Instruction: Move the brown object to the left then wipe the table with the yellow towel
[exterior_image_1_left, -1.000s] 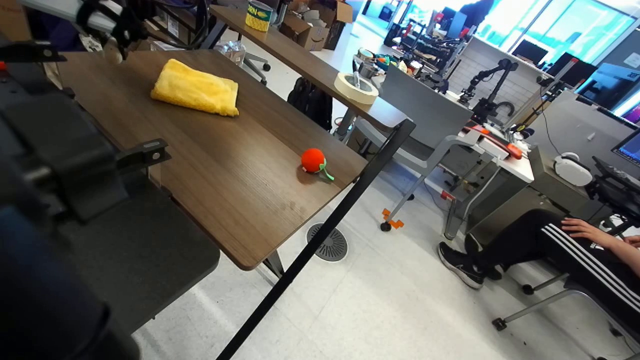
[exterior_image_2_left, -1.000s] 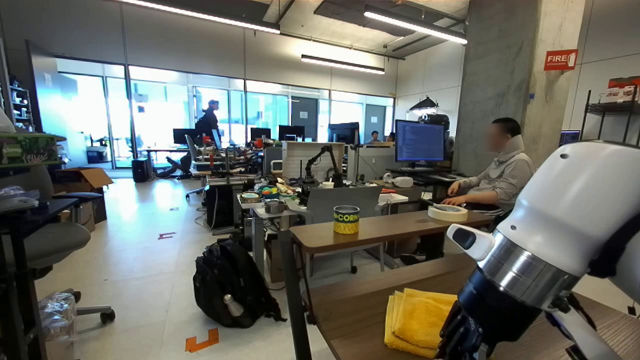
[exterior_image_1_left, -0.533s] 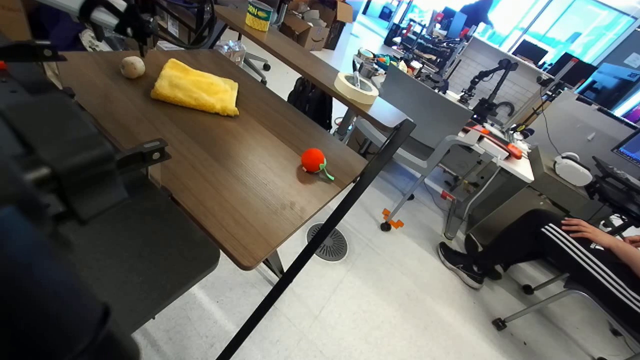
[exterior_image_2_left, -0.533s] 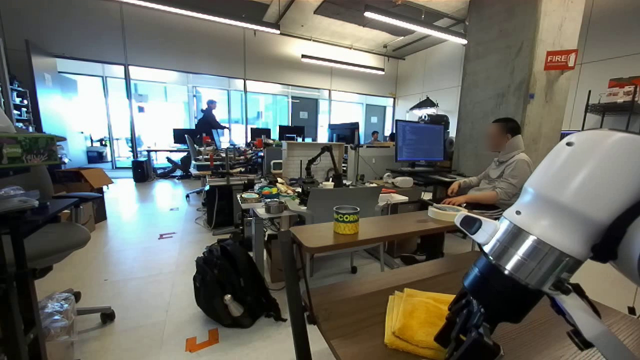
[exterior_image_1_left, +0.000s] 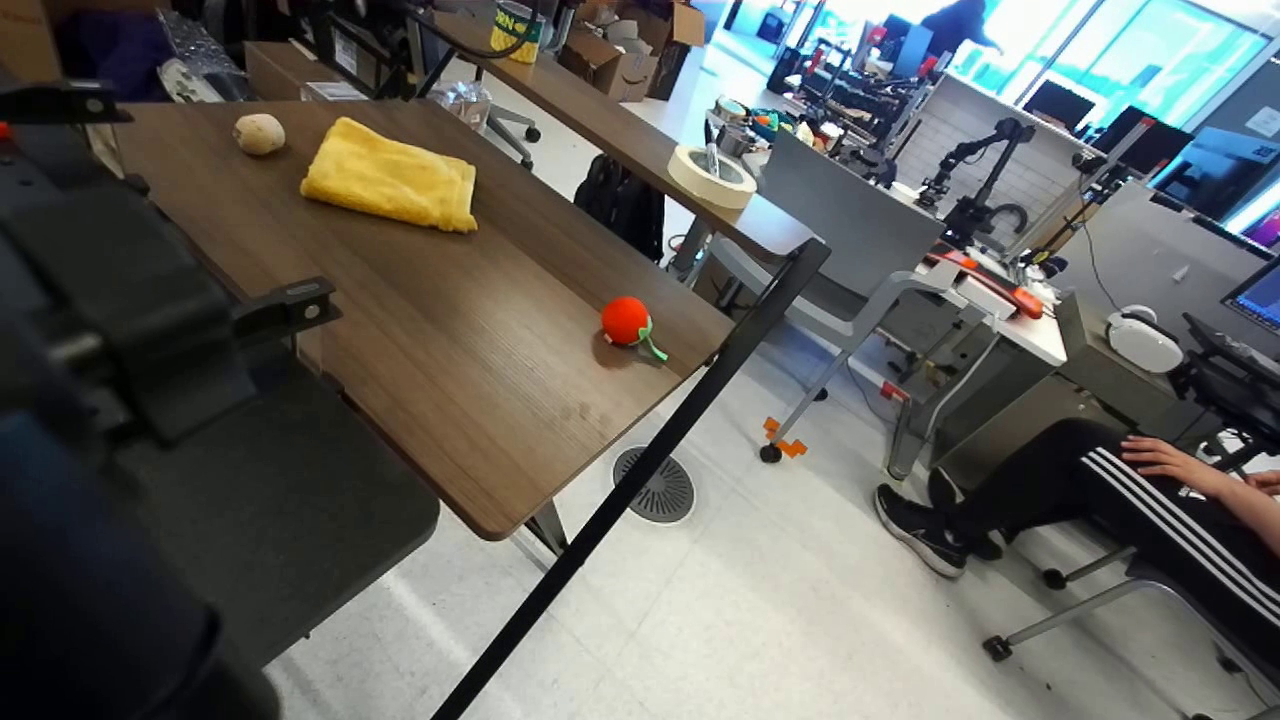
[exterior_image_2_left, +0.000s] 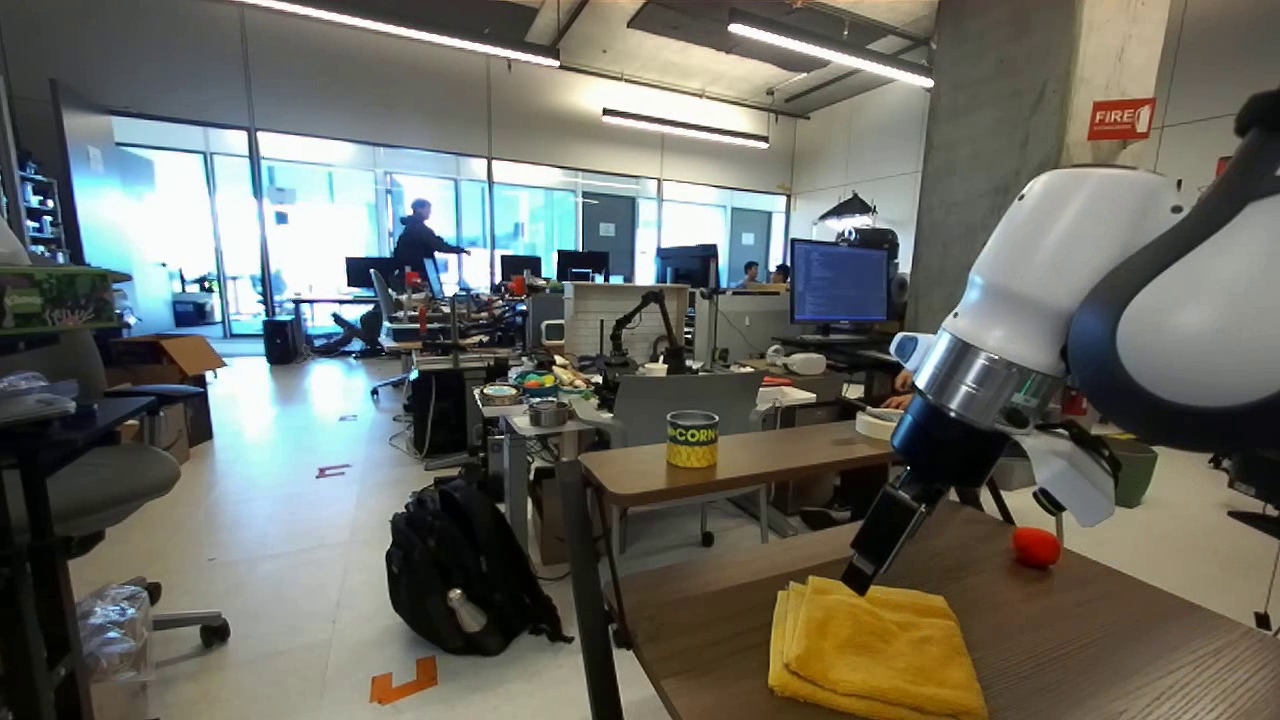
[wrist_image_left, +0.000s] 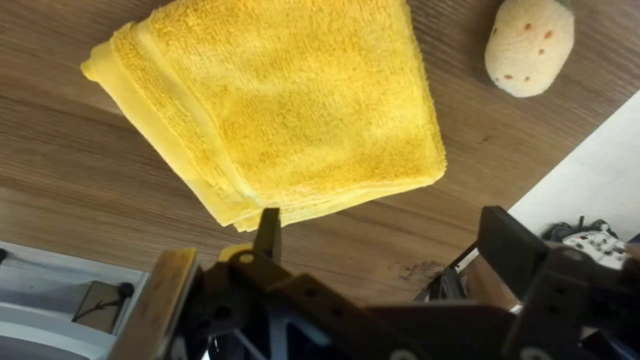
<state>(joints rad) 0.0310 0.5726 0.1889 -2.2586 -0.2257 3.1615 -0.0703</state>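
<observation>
The brown object, a pale tan, potato-like plush with brown spots (wrist_image_left: 530, 47), rests on the wooden table near its edge and beside the towel, apart from my gripper; an exterior view also has this plush (exterior_image_1_left: 259, 134). Folded flat, the yellow towel (wrist_image_left: 300, 95) shows in both exterior views (exterior_image_2_left: 880, 650). My gripper (wrist_image_left: 381, 215) stands open, its fingers wide apart and nothing between them. In the wrist view one fingertip overlaps a towel corner. In an exterior view the gripper (exterior_image_2_left: 857, 580) points down at the towel's far edge; contact cannot be told.
A red ball with a green ribbon (exterior_image_1_left: 627, 321) sits at another part of the table (exterior_image_1_left: 450, 330). Behind runs a narrow raised shelf with a corn can (exterior_image_2_left: 693, 440) and a tape roll (exterior_image_1_left: 712, 180). A black post (exterior_image_1_left: 640, 480) stands by the table.
The plush, at my gripper a second ago, has been let go and lies on the table. My gripper has opened, lifted off it and moved across above the towel.
</observation>
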